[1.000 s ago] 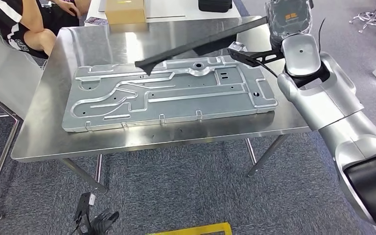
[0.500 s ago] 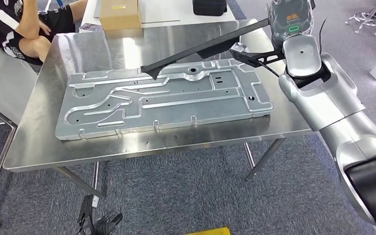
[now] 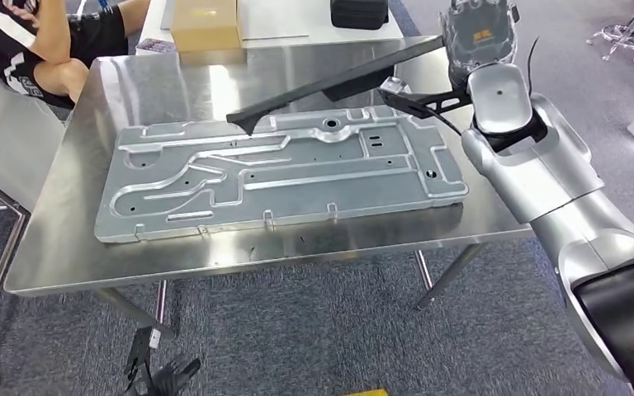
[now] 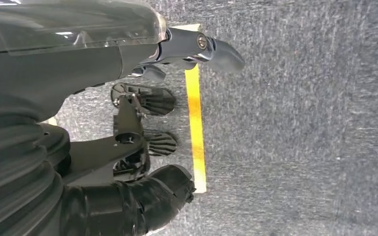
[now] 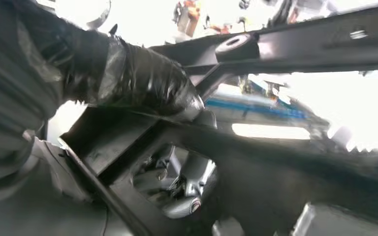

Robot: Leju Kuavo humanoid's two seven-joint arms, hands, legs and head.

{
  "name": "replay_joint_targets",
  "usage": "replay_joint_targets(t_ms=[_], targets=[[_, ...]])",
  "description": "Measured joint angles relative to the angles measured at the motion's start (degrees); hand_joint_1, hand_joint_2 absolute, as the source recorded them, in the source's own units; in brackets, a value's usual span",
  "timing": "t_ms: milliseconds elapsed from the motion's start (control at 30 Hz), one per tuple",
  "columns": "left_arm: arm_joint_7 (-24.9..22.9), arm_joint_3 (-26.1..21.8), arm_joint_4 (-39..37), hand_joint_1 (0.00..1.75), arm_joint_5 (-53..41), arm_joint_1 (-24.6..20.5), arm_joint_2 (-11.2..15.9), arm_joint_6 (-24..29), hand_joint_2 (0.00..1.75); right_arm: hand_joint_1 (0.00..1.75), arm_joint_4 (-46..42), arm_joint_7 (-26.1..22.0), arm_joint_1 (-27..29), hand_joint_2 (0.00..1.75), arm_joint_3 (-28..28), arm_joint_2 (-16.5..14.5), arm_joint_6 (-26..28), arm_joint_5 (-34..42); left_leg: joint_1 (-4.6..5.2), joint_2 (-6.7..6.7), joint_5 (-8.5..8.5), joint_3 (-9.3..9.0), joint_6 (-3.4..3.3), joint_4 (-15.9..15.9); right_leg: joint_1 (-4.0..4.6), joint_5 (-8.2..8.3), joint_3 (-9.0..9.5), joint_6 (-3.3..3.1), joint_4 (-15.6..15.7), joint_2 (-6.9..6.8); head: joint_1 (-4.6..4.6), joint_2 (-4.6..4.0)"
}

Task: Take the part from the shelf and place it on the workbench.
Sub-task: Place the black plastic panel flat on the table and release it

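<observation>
The part is a long black moulded bar. My right hand grips its near end, and it hangs slanted above the far edge of the steel workbench. Its free tip sits over the far rim of a large stamped metal panel lying flat on the bench. In the right wrist view my taped thumb presses on the black part. My left hand hangs low beside the bench over the carpet, its fingers apart and holding nothing.
A cardboard box and a black case stand on a table behind the bench. A person sits at the far left corner. A chair base stands at the far right. A yellow floor line runs under my left hand.
The whole picture has shifted a little as the camera moved. The part stays in my right hand over the panel's far edge; my left hand still hangs low.
</observation>
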State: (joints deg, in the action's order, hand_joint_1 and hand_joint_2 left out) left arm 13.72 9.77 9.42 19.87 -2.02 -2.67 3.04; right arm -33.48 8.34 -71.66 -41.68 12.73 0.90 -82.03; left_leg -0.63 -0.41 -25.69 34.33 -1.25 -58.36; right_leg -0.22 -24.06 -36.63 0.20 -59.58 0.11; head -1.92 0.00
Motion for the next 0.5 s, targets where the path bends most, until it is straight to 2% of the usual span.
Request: replay_joint_targets(t_ms=[67, 133, 167, 233, 267, 300, 333, 367, 400, 433, 467, 500], targets=[[0.03, 0.0, 0.01, 0.0, 0.08, 0.02, -0.03, 0.02, 1.75, 1.75, -0.08, 0.02, 0.05, 1.75, 0.03, -0.01, -0.05, 0.0, 0.07, 0.05, -0.15, 0.08, 0.55, 0.12, 0.05, -0.24, 0.37, -0.54, 0.74, 0.06, -0.03, 0.01], [0.09, -0.01, 0.02, 0.0, 0.15, 0.01, -0.05, 0.04, 1.75, 1.75, -0.3, 0.02, 0.09, 1.75, 0.1, -0.02, -0.09, -0.03, 0.03, 0.11, -1.27, 0.7, 1.1, -1.45, -0.2, -0.21, 0.97, -1.1, 1.4, 0.05, -0.05, 0.01], [0.13, -0.01, 0.02, 0.0, 0.2, 0.0, -0.05, 0.05, 1.75, 1.75, -0.4, 0.01, 0.12, 1.75, 0.17, -0.04, -0.1, -0.08, 0.01, 0.13, -2.5, 1.87, 1.33, -3.92, -0.33, -0.22, 1.33, -1.43, 1.67, 0.01, -0.07, 0.01], [0.16, -0.02, 0.01, 0.0, 0.32, 0.04, -0.07, 0.07, 1.75, 1.75, -0.47, 0.01, 0.3, 1.75, 0.3, -0.16, -0.11, -0.17, -0.09, 0.15, -5.51, 5.95, 1.61, -11.78, -0.21, -0.5, 1.7, -2.0, 1.69, 0.0, -0.07, 0.0], [0.16, -0.02, 0.0, 0.0, 0.37, 0.05, -0.08, 0.08, 1.75, 1.75, -0.48, 0.01, 0.48, 1.75, 0.32, -0.23, -0.11, -0.18, -0.11, 0.15, -6.31, 7.97, 1.7, -15.11, -0.15, -0.68, 1.84, -2.13, 1.62, 0.08, -0.07, 0.0], [0.16, -0.02, 0.0, 0.0, 0.38, 0.06, -0.08, 0.1, 1.75, 1.75, -0.49, 0.01, 0.68, 1.75, 0.34, -0.27, -0.1, -0.15, -0.11, 0.15, -6.04, 9.21, 1.72, -16.65, -0.1, -0.9, 2.0, -2.17, 1.5, 0.18, -0.07, 0.0], [0.16, -0.02, 0.01, 0.0, 0.39, 0.06, -0.07, 0.13, 1.75, 1.75, -0.51, 0.01, 0.85, 1.75, 0.37, -0.3, -0.1, -0.13, -0.11, 0.15, -4.58, 9.25, 1.66, -15.74, -0.07, -1.17, 2.21, -2.12, 1.35, 0.27, -0.07, 0.0], [0.16, -0.02, 0.01, 0.0, 0.39, 0.05, -0.05, 0.14, 1.75, 1.75, -0.57, 0.01, 0.99, 1.75, 0.43, -0.3, -0.09, -0.11, -0.11, 0.16, -2.29, 8.17, 1.53, -12.71, -0.08, -1.51, 2.48, -2.0, 1.17, 0.35, -0.07, 0.0], [0.17, -0.02, 0.01, 0.0, 0.39, 0.05, -0.02, 0.16, 1.75, 1.75, -0.66, 0.01, 1.13, 1.75, 0.5, -0.29, -0.09, -0.11, -0.09, 0.16, -0.06, 6.48, 1.32, -8.59, -0.09, -1.9, 2.75, -1.82, 0.96, 0.38, -0.07, 0.0], [0.17, -0.02, 0.01, 0.0, 0.4, 0.05, 0.0, 0.17, 1.75, 1.75, -0.75, 0.01, 1.23, 1.75, 0.57, -0.29, -0.09, -0.11, 0.0, 0.15, 1.41, 4.74, 1.14, -4.87, 0.0, -2.27, 2.88, -1.57, 0.71, 0.43, -0.07, 0.0], [0.16, -0.02, 0.0, 0.0, 0.42, 0.05, 0.02, 0.19, 1.75, 1.75, -0.85, 0.01, 1.36, 1.75, 0.63, -0.29, -0.09, -0.1, 0.08, 0.14, 2.11, 3.54, 0.95, -2.36, 0.09, -2.51, 2.9, -1.3, 0.56, 0.49, -0.07, 0.01], [0.16, -0.02, 0.0, 0.0, 0.44, 0.07, 0.03, 0.21, 1.75, 1.75, -0.92, 0.01, 1.54, 1.75, 0.67, -0.29, -0.08, -0.08, 0.16, 0.12, 2.1, 2.92, 0.79, -1.14, 0.19, -2.64, 2.86, -1.04, 0.5, 0.53, -0.06, 0.01]])
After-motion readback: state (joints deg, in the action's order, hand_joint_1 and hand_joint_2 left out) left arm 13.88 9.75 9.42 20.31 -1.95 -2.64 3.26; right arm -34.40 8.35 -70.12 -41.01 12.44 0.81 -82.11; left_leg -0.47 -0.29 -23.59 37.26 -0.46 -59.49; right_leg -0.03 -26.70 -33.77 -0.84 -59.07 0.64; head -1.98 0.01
